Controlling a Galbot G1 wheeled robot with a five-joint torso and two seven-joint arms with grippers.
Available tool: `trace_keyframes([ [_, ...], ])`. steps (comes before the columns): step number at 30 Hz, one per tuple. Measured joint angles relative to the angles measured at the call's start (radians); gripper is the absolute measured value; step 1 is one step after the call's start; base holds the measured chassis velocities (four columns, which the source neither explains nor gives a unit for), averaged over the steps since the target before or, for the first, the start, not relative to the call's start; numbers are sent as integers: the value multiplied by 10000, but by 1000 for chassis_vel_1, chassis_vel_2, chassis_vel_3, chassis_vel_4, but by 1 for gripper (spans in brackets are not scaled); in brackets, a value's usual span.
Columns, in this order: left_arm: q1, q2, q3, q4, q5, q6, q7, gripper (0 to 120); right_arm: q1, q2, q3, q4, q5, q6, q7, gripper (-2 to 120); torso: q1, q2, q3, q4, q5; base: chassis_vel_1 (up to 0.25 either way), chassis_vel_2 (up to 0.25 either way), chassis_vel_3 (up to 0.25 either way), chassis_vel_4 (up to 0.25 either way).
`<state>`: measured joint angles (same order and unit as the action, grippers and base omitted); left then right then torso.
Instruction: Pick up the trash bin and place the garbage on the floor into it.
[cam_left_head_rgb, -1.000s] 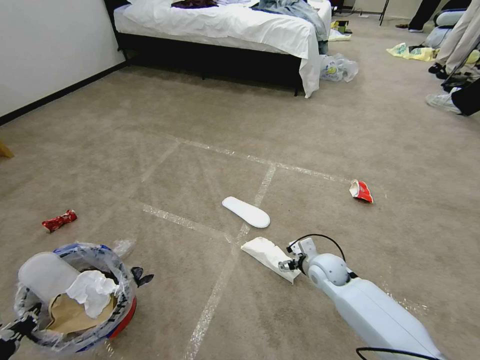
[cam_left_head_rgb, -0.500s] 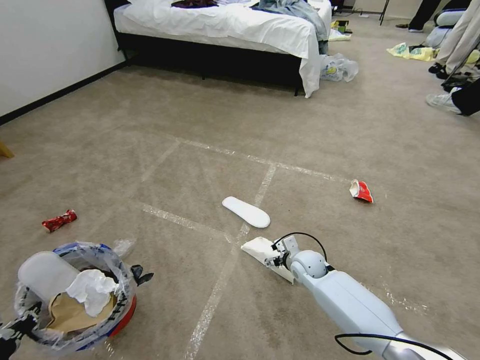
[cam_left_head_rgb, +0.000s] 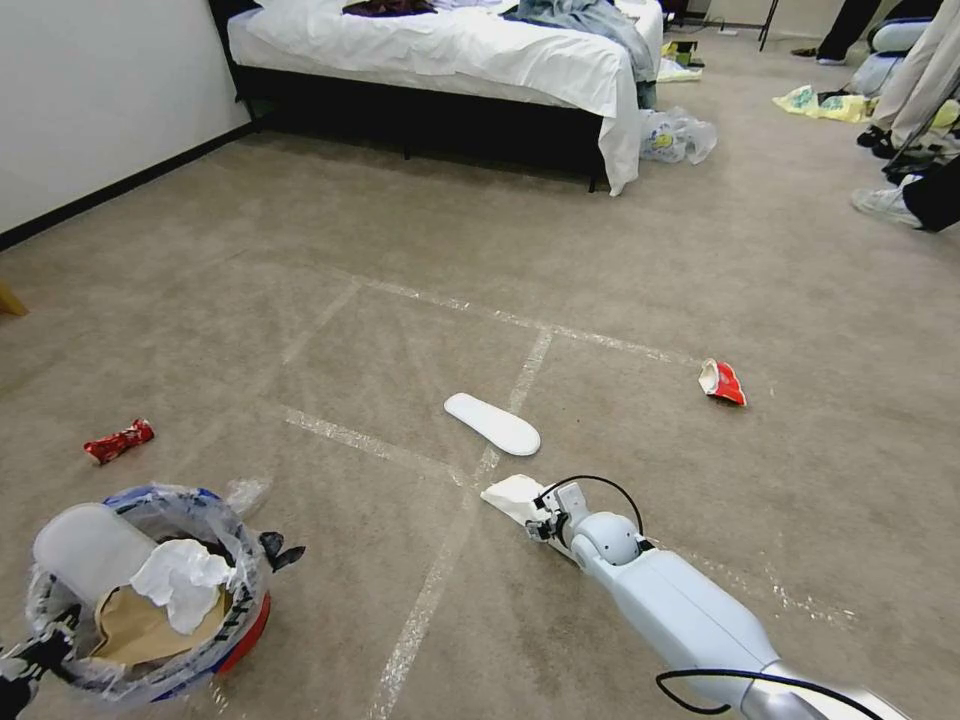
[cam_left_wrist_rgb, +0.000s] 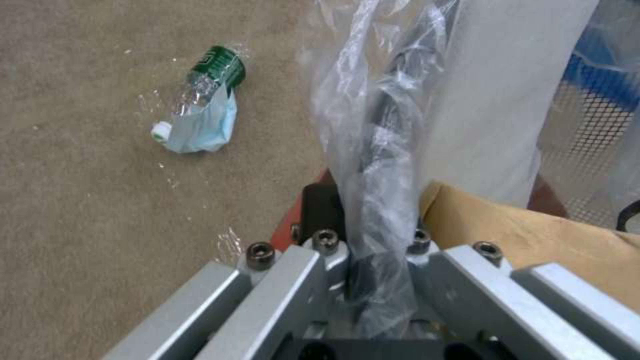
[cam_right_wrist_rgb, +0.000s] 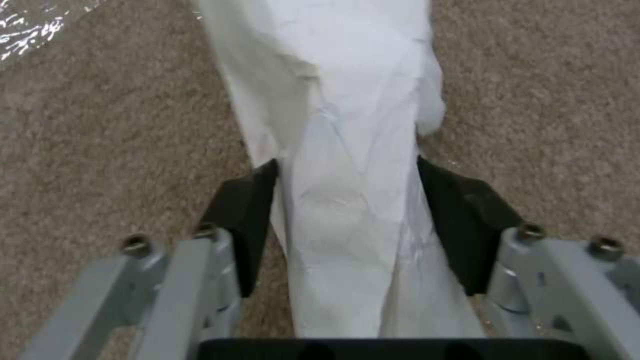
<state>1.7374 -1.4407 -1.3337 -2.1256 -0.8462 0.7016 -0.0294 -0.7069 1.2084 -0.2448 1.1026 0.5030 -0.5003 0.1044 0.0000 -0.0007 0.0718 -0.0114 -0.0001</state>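
Head view puts your left gripper (cam_left_head_rgb: 30, 665) clamped on the rim of the small red bin lined with crinkled clear plastic (cam_left_head_rgb: 150, 600), which already holds brown paper and tissue. Your right gripper (cam_right_wrist_rgb: 347, 225) straddles the white paper wrapper (cam_left_head_rgb: 512, 495) lying on the beige carpet floor (cam_left_head_rgb: 300, 250), jaws either side and not yet pinched. You have plenty left: the white flat slipper (cam_left_head_rgb: 492, 423), two red crushed cans (cam_left_head_rgb: 722, 382) (cam_left_head_rgb: 118, 441), and a bluish plastic bottle (cam_left_wrist_rgb: 200, 102) beside the bin.

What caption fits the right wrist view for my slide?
Right gripper open astride the white paper wrapper lying on the carpet.
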Motion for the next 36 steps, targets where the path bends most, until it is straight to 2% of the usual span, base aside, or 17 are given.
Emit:
trace_keyframes([
  [1,0,0,0,0,0,0,0,1,0,0,0,0,0,0,0,53,0,0,0,0,0,0,0,0,0],
  [4,-23,-21,27,1,16,-3,-1,1,-43,-19,-47,-45,-28,141,0,39,0,0,0,1,2,0,0,0,0],
  [5,-23,-21,27,1,16,-3,-1,1,-43,-19,-47,-45,-28,141,0,39,0,0,0,1,2,0,0,0,0],
  [6,-29,-26,36,6,34,-3,-2,1,-83,-54,-44,-17,-30,193,0,32,0,0,0,1,1,0,0,0,0],
  [8,-29,-30,45,7,45,-3,-2,1,-107,-78,-39,14,-30,224,1,29,0,1,0,1,2,0,0,0,0],
  [10,-42,-63,83,7,99,-3,-2,1,-203,-188,-9,104,-26,345,5,17,0,0,0,-2,0,0,0,0,0],
  [17,-26,-83,118,-23,145,0,2,1,-465,-563,221,661,10,691,45,1,0,0,2,-4,-1,0,0,0,0],
  [20,-16,-70,119,-77,130,8,2,1,-520,-727,319,975,116,812,46,1,0,0,2,-3,1,0,0,0,0],
  [23,22,-47,124,-187,42,36,-3,1,-629,-1017,540,1689,393,1035,46,1,0,0,2,-4,2,0,0,0,0],
  [25,80,2,125,-321,-103,70,-28,1,-672,-1319,920,2662,869,1493,-8,1,0,0,1,-2,0,0,0,0,0],
  [26,80,2,125,-321,-103,70,-28,1,-672,-1319,920,2662,869,1493,-8,1,0,0,1,-2,0,0,0,0,0],
  [28,124,79,122,-440,-234,115,-69,1,-531,-1526,1129,3546,1362,2327,-267,1,0,0,2,-3,3,0,0,0,0],
  [31,134,123,122,-491,-296,151,-109,1,-388,-1603,1173,3949,1584,2669,-387,1,0,0,2,-2,1,0,0,0,0],
  [33,166,204,161,-624,-395,212,-161,1,120,-1685,1117,5079,2265,3448,-656,1,0,0,2,-1,-1,0,0,0,0],
  [35,180,217,191,-673,-421,234,-168,1,232,-1682,1072,5317,2410,3591,-754,1,0,0,2,2,0,0,0,0,0],
  [36,200,238,254,-782,-490,290,-194,1,523,-1639,904,5809,2775,4007,-994,1,0,0,2,-1,-2,0,0,0,0],
])
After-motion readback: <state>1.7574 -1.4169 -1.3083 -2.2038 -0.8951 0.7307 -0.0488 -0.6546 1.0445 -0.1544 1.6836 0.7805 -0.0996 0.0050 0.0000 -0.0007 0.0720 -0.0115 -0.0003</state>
